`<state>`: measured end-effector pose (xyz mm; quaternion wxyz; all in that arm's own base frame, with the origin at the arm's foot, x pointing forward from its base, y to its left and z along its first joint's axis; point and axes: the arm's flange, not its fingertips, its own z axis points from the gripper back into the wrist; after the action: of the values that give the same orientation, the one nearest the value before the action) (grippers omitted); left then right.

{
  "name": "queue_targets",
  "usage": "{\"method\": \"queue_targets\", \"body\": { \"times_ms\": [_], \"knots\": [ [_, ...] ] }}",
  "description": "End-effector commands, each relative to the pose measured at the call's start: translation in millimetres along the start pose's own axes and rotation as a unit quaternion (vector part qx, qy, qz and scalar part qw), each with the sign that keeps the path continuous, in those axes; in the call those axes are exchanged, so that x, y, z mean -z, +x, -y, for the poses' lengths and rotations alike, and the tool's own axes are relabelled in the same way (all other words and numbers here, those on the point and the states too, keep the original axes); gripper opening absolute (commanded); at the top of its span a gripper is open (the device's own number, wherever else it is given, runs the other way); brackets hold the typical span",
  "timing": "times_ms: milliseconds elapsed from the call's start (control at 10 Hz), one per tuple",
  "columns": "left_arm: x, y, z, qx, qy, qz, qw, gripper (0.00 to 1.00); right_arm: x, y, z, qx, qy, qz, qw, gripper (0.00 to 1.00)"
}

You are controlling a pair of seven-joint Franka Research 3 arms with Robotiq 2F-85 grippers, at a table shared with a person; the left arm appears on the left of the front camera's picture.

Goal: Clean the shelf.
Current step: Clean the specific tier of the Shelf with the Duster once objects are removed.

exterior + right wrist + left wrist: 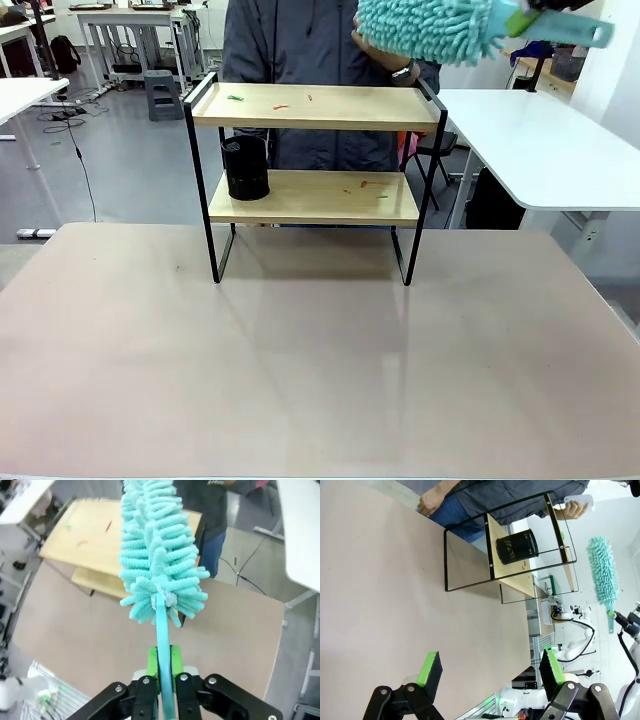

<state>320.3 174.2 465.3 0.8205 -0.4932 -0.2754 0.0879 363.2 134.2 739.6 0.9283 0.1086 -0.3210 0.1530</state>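
The right gripper (161, 662) is clamping tight on the thin handle of a teal duster (430, 25), carrying it high above and just off the right end of the shelf (310, 105), which is standing at the far middle of the surface (320, 350). The duster is lying roughly level with its fluffy head pointing toward the robot's left, so the shelf's top board (95, 545) is sitting below and ahead of the head, its long axis running left to right across the robot's front. Small green and red scraps (281, 105) are lying on the left half of that board, so the head is probably going to need lowering and sweeping along the board's length. The right arm is clearly the nearer one. The left gripper (491, 666) is hanging wide open and empty, some way above the surface and well apart from the shelf. A black mesh cup (246, 168) is occupying the left end of the lower board (330, 205), likely getting in the way there, with more scraps near the right. A person (300, 40) is standing just behind the shelf, one hand (385, 55) raised close behind the duster head.
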Motion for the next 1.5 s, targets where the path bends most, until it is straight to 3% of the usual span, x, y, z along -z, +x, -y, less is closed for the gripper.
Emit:
{"method": "queue_targets", "body": {
  "times_ms": [0, 400, 800, 1100, 1400],
  "knots": [
    [1.3, 0.3, -0.3, 0.009, -0.009, 0.007, 1.000, 1.00, 41.1, 33.5, -15.0, 0.040, -0.036, 0.027, 0.998, 0.12],
    [1.3, 0.3, -0.3, 0.009, -0.009, 0.007, 1.000, 1.00, 113.8, 50.6, -39.8, 0.056, -0.030, -0.013, 0.998, 0.12],
    [1.3, 0.3, -0.3, 0.009, -0.009, 0.007, 1.000, 1.00, 152.8, 62.0, -88.3, 0.004, 0.064, -0.063, 0.996, 0.12],
    [1.3, 0.3, -0.3, 0.009, -0.009, 0.007, 1.000, 1.00, 159.0, 65.1, -114.6, -0.047, 0.170, -0.107, 0.979, 0.12],
    [1.3, 0.3, -0.3, 0.009, -0.009, 0.007, 1.000, 1.00, 130.6, 49.1, -90.0, -0.110, 0.219, -0.184, 0.952, 0.12]
  ]
}}
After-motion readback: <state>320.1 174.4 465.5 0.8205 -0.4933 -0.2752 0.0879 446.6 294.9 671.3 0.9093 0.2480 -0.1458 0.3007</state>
